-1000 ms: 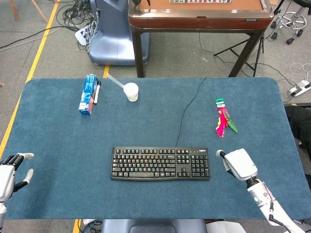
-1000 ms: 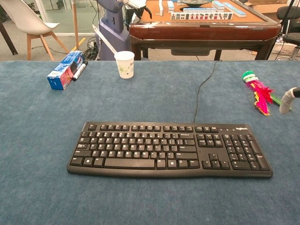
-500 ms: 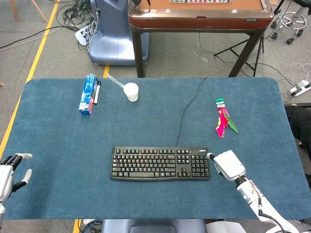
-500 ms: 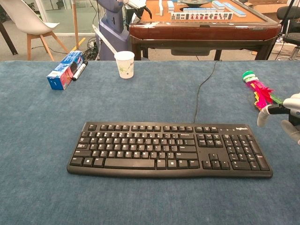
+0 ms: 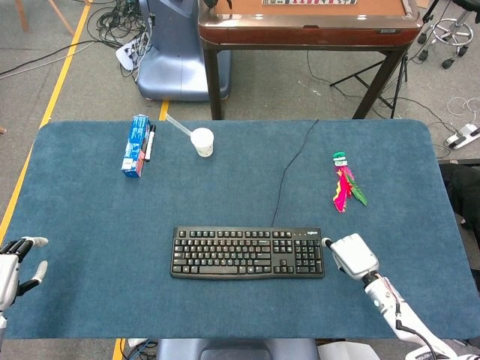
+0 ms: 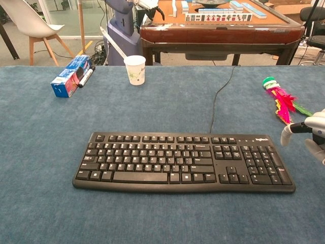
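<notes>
Right hand (image 5: 351, 256) holding nothing, just beside right end of keyboard (image 5: 248, 253) at worktop (image 5: 90, 217) center-front. Left hand (image 5: 9, 264) at front-left edge, fingers apart, holding nothing, well apart from keyboard.

Right hand (image 5: 349, 255) low at the near right, back of the palm turned up in the head view, white shell showing. Forearm running down and right from the wrist toward the near right corner, thin cables along it. One fingertip (image 6: 285, 136) jutting left in the chest view, fingers apart, nothing held; the rest of the hand cut by the right edge there. Left hand (image 5: 13, 264) at the near left corner, only partly in the head view, fingers spread and pointing right, nothing between them. Left arm out of sight below the edge.
</notes>
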